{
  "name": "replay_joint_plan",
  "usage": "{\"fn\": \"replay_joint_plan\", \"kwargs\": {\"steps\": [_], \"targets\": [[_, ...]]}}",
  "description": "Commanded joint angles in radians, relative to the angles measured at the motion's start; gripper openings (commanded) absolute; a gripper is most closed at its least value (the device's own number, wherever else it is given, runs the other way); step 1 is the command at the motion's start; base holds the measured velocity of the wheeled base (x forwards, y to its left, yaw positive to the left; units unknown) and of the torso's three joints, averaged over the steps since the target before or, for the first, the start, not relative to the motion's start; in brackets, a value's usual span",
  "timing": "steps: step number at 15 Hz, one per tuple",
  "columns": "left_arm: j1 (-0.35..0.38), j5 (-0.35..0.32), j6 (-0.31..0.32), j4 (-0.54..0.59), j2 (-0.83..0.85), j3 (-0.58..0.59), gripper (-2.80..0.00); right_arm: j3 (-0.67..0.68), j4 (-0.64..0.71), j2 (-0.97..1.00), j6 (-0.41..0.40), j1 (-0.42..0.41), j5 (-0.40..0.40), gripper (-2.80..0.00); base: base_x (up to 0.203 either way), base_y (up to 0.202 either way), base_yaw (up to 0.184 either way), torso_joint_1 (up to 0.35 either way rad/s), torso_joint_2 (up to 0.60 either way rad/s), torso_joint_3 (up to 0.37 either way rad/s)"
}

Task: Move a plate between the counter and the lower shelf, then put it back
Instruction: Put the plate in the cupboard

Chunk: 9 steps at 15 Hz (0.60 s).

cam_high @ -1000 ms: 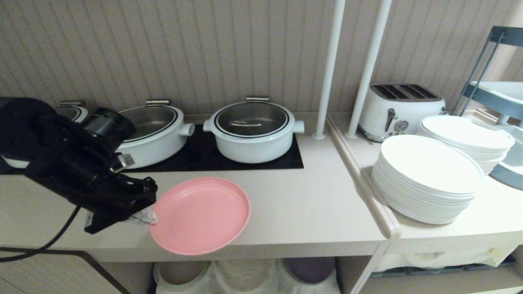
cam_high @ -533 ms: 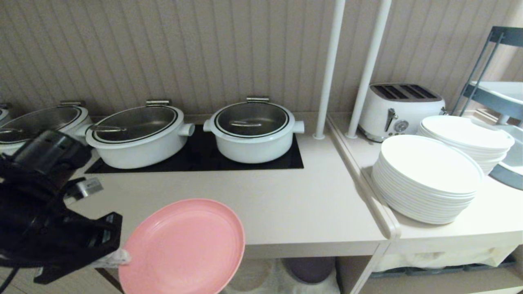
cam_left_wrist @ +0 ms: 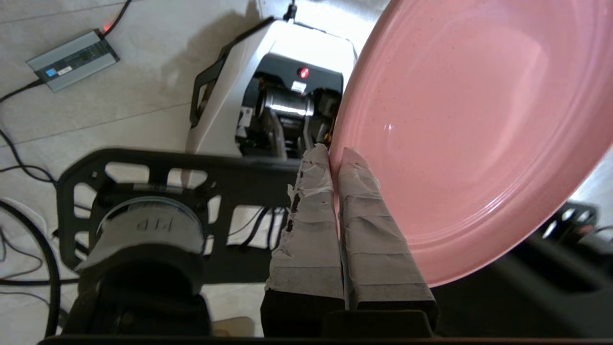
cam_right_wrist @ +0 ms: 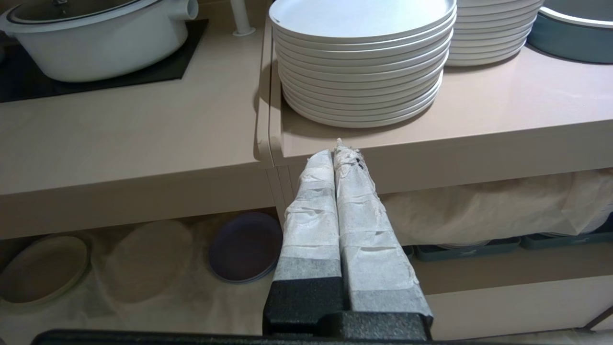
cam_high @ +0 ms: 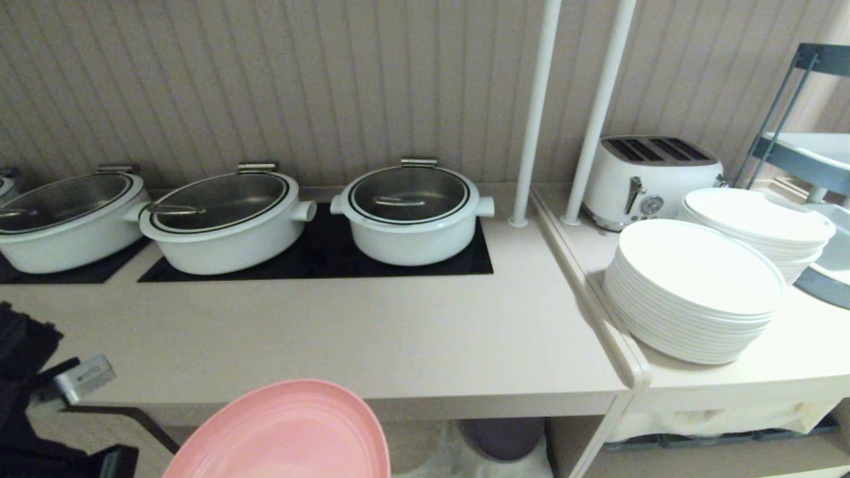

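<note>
The plate is off the counter and in the air, tilted, out past the counter's front edge and about level with its top. The left gripper has its taped fingers pinched tight on the plate's rim, one pad on each face, with the floor and the robot's own base showing beneath. From the head camera only a dark slice of that arm shows beside the plate, so the grip itself is best read from the wrist.

So where are we? The lift from the counter looks done, and the plate is on its way toward the lower shelf, under the counter with its wrinkled white cloth. It is not in there yet. On that shelf sit a purple plate and what seem to be two pale dishes, though they are dim and hard to tell apart from the cloth.

Left to do, by my reckoning: set the plate down on the shelf, let go, then pick it up and return it to the counter. The right gripper hangs parked in front of the counter's right end, fingers pressed together on nothing.
</note>
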Motion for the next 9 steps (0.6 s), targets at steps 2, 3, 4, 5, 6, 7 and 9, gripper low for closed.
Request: {"fn": "replay_joint_plan", "kwargs": {"steps": [2,3,4,5,6,7,9], "targets": [[-0.008,0.0,-0.003,0.005,-0.055,0.059,-2.8,0.0,-0.001,0.0,0.0,0.0,0.0,-2.8,0.0,0.0,0.0,0.0,0.0,0.0],[-0.009,0.001,-0.002,0.004,-0.058,0.069,-2.8,0.0,0.0,0.0,0.0,0.0,0.0,-2.8,0.0,0.0,0.0,0.0,0.0,0.0],[-0.009,0.001,-0.002,0.002,-0.062,0.092,-2.8,0.0,0.0,0.0,0.0,0.0,0.0,-2.8,0.0,0.0,0.0,0.0,0.0,0.0],[-0.01,-0.001,-0.001,0.0,-0.062,0.104,-2.8,0.0,-0.001,0.0,0.0,0.0,0.0,-2.8,0.0,0.0,0.0,0.0,0.0,0.0],[-0.011,-0.002,0.004,-0.003,-0.062,0.112,-2.8,0.0,-0.001,0.0,0.0,0.0,0.0,-2.8,0.0,0.0,0.0,0.0,0.0,0.0],[-0.011,-0.004,0.014,-0.003,-0.062,0.113,-2.8,0.0,0.0,0.0,0.0,0.0,0.0,-2.8,0.0,0.0,0.0,0.0,0.0,0.0],[-0.009,-0.006,0.039,-0.003,-0.058,0.115,-2.8,0.0,-0.001,0.0,0.0,0.0,0.0,-2.8,0.0,0.0,0.0,0.0,0.0,0.0]]}}
